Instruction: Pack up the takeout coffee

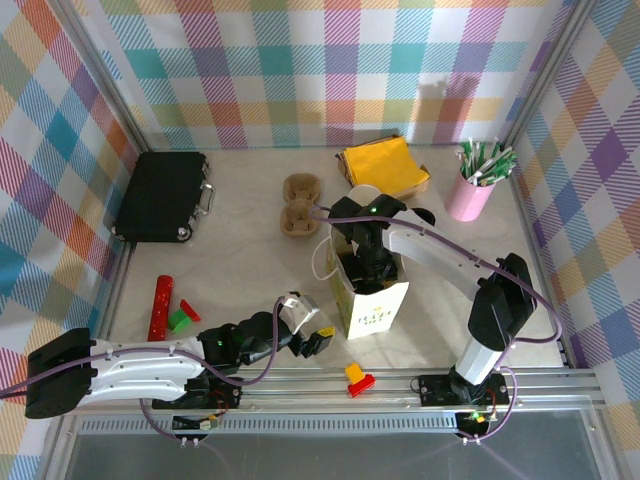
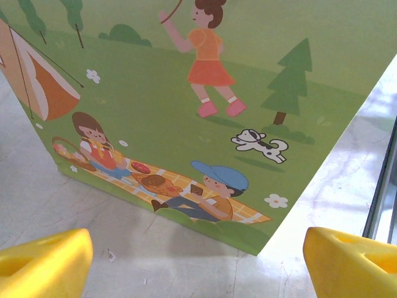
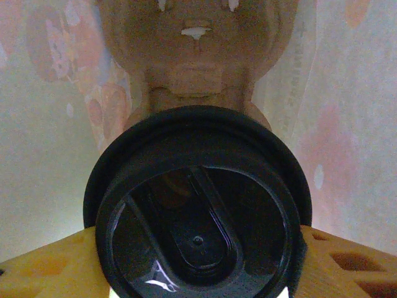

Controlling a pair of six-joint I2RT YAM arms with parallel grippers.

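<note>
Right claw [image 3: 197,264] is clenched on the coffee [image 3: 198,211], yellow fingers [image 3: 49,267] pinching both sides of the black lid [image 3: 155,139], I'd guess to keep it upright so nothing spills. Cup's down inside the bag [image 1: 380,300], above a brown carrier [image 3: 192,56]. Left claw [image 2: 198,261] is spread wide and empty just beside the bag's base, maybe to steady it.

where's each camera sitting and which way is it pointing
Top: above and behind, looking down on the table; left arm and right arm show.
Left wrist: low by the table, facing the bag's printed side; the open left hand's fingers show.
Right wrist: inside the bag, looking down on the coffee held in the right hand.
Shared: the bag, in all three.
</note>
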